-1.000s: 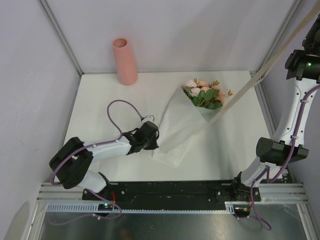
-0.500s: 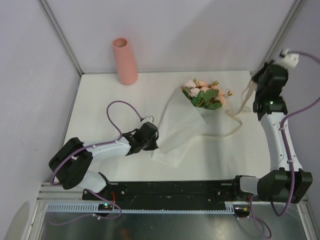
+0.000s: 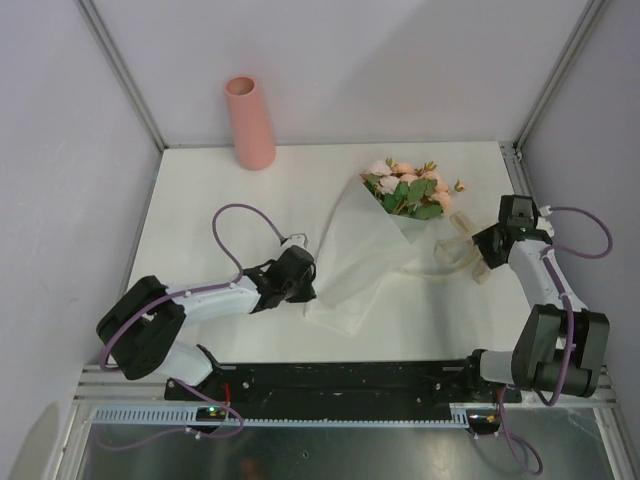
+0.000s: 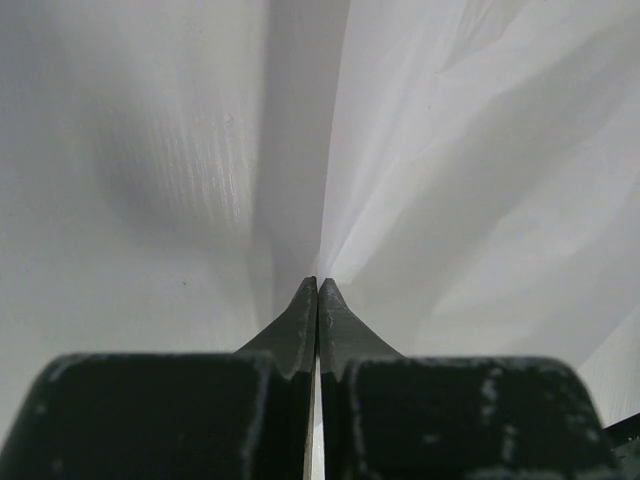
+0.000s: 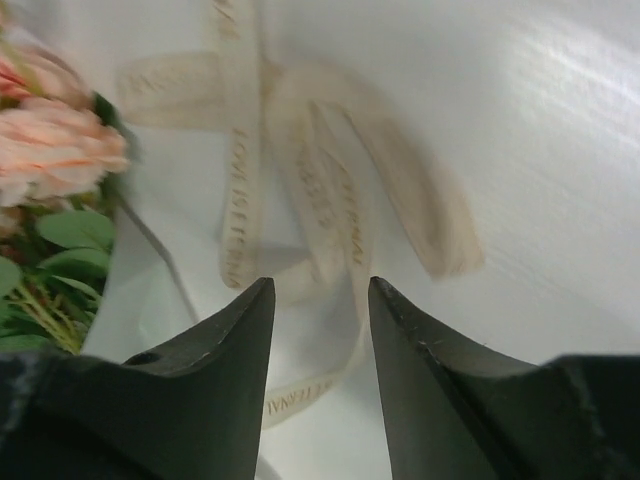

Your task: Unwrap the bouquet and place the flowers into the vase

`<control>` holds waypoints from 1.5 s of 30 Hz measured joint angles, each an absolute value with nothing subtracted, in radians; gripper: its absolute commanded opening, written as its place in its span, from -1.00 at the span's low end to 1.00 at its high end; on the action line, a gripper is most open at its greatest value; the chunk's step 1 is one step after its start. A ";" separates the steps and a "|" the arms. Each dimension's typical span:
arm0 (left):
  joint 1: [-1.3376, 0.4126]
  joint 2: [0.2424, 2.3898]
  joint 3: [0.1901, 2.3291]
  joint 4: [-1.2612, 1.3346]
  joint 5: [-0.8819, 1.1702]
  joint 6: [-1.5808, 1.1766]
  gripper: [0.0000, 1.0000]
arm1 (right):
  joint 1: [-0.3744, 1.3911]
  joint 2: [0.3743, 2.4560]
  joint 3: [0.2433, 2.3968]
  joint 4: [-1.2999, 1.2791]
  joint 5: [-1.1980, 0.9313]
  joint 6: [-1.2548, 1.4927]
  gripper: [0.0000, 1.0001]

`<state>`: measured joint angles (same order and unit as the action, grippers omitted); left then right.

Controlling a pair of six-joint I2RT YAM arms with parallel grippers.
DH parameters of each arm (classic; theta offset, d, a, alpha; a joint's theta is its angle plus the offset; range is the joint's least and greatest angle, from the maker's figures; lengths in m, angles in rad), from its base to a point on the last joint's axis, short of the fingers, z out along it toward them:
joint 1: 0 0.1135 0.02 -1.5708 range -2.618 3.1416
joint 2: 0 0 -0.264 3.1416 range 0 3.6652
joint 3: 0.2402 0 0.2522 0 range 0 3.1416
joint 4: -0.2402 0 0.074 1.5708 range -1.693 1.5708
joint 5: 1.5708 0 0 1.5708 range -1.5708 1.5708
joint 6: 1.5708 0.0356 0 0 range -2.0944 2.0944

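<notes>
Jaws of left gripper clamp the bouquet, lying diagonally, flowers pointing far-right; right gripper gapes.

The left gripper is clamped tight, its two dark fingers pressed flat against each other with only a hairline seam between them. At the tips they pinch the edge of the white wrapping paper, which spreads up and to the right in soft creases that fan out from that very spot. To the left lies the white table (faintly ribbed), and a grey shadow runs up along the paper's edge.
</notes>
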<state>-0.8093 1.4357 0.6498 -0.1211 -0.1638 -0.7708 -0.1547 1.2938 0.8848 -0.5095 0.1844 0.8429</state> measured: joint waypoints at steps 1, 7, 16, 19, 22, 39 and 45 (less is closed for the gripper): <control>-0.809 1.434 0.650 -0.121 -0.162 -0.771 -1.00 | -0.154 1.307 0.885 -0.542 0.170 0.876 0.01; -0.809 1.425 0.649 -0.118 -0.155 -0.771 -1.00 | -0.120 1.387 0.885 -0.666 0.101 1.032 0.08; -0.809 1.417 0.636 -0.112 -0.154 -0.771 -1.00 | -0.031 1.532 0.885 -0.691 0.043 1.184 0.04; -0.809 1.411 0.634 -0.113 -0.154 -0.771 -1.00 | -0.020 1.577 0.885 -0.685 0.042 1.208 -0.29; -0.809 1.407 0.634 -0.113 -0.154 -0.771 -1.00 | -0.017 1.596 0.887 -0.676 0.039 1.219 -0.81; -0.809 1.404 0.634 -0.113 -0.154 -0.780 -1.00 | -0.225 1.373 0.915 -0.340 0.226 0.757 -1.00; -0.809 1.406 0.634 -0.110 -0.152 -0.786 -1.00 | -0.225 1.393 0.919 -0.134 0.129 0.542 -0.96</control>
<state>-0.8093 1.4063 0.6338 -0.1101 -0.1520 -0.7860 -0.2249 1.3926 0.9188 -0.1337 0.1291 0.5415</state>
